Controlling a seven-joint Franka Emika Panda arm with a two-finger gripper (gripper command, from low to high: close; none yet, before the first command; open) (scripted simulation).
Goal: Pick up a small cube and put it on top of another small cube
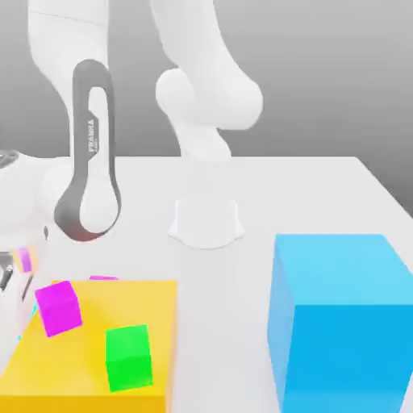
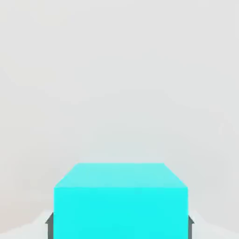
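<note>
We see in the hand view the gripper (image 2: 119, 223) closed around a cyan cube (image 2: 120, 200), its dark fingertips (image 2: 49, 225) pressed to the cube's two sides, pale table beyond. In the exterior view the white arm (image 1: 89, 161) bends down at the left edge. There a yellow block (image 1: 153, 306) lies near us, bearing a magenta cube (image 1: 58, 307) and a green cube (image 1: 128, 357). Well apart, on the exterior view's right, stands a large blue block (image 1: 339, 323) on the white table (image 1: 323, 193).

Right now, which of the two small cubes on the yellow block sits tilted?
The magenta cube, near the yellow block's edge at the exterior view's left. The green cube rests flat.
</note>
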